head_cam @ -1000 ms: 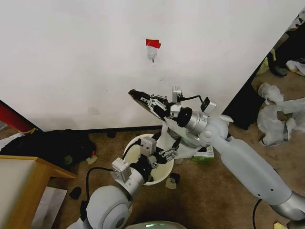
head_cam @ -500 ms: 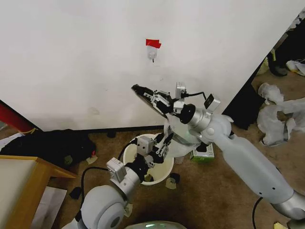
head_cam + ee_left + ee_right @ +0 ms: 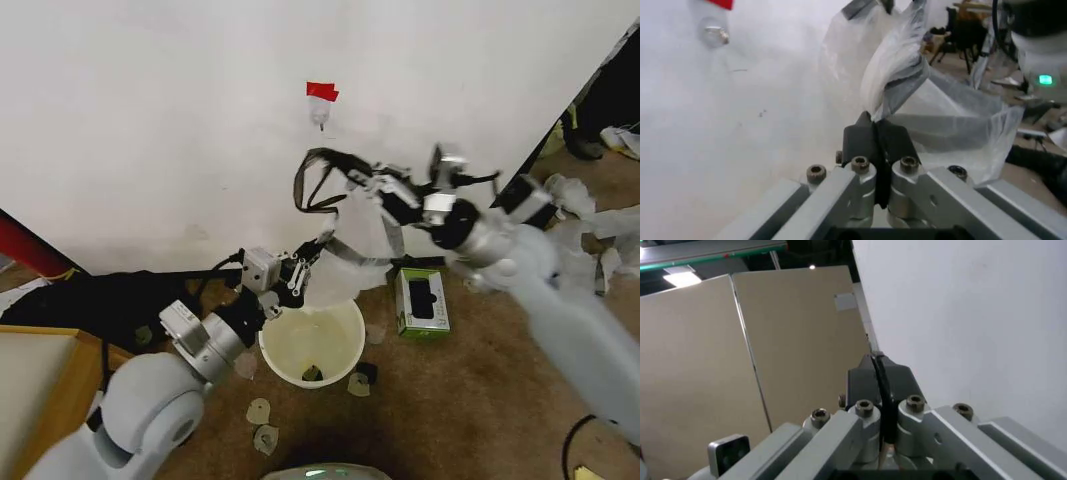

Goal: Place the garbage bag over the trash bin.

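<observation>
The trash bin, a round cream-white bucket, stands open on the brown floor below both arms. Above it hangs the garbage bag, thin translucent film stretched between my two grippers. My left gripper is just above the bin's left rim, shut on the bag's lower edge. The left wrist view shows that gripper closed, with the garbage bag bunched at its fingertips. My right gripper is higher, near the wall, shut on the bag's top. In the right wrist view my right gripper is pressed closed.
A green and white box lies right of the bin. Small scraps dot the floor in front. A black bag and a wooden table are on the left. Heaps of white plastic sheeting lie far right.
My left gripper swung left and up off the bin. My right gripper moved right and up. The bag now spreads between them, and the bin's inside shows.
</observation>
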`<state>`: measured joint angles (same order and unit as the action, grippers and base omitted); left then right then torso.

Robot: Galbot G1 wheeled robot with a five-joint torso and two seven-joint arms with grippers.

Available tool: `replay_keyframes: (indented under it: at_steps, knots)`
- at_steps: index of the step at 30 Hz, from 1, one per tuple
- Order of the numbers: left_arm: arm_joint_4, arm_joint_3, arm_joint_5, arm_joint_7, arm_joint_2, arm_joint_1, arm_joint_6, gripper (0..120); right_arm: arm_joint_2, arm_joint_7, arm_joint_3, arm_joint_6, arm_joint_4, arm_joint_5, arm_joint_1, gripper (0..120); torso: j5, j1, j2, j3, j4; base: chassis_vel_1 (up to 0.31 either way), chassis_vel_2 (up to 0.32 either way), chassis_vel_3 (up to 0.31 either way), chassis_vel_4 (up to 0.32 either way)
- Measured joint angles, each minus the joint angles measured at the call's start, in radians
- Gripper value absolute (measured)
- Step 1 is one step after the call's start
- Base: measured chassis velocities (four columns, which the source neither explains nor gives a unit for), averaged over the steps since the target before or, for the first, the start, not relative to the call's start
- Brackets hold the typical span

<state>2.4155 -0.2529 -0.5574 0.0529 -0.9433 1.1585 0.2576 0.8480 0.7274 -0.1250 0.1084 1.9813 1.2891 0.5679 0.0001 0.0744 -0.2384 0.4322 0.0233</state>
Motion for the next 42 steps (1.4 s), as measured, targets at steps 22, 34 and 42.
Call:
replay_keyframes:
  at_steps: [22, 34, 42]
  knots:
    - [0.087, 0.010, 0.049, 0.014, 0.093, 0.192, 0.031, 0, -0.149, -0.364, -0.290, -0.008, 0.224, -0.018, 0.355, 45, 0.0001, 0.000, 0.000, 0.000, -0.0004, 0.000, 0.000, 0.000, 0.000]
    - [0.086, 0.006, 0.061, 0.024, 0.085, 0.215, 0.032, 0, -0.215, -0.572, -0.368, 0.059, 0.310, 0.043, 0.375, 90, -0.0001, 0.000, 0.000, 0.000, -0.0003, 0.000, 0.000, 0.000, 0.000]
    - [0.085, 0.015, 0.073, 0.078, 0.070, 0.217, 0.023, 0, -0.375, -0.324, -0.434, 0.132, 0.237, 0.088, 0.428, 100, 0.0001, 0.000, 0.000, 0.000, 0.0000, 0.000, 0.000, 0.000, 0.000]
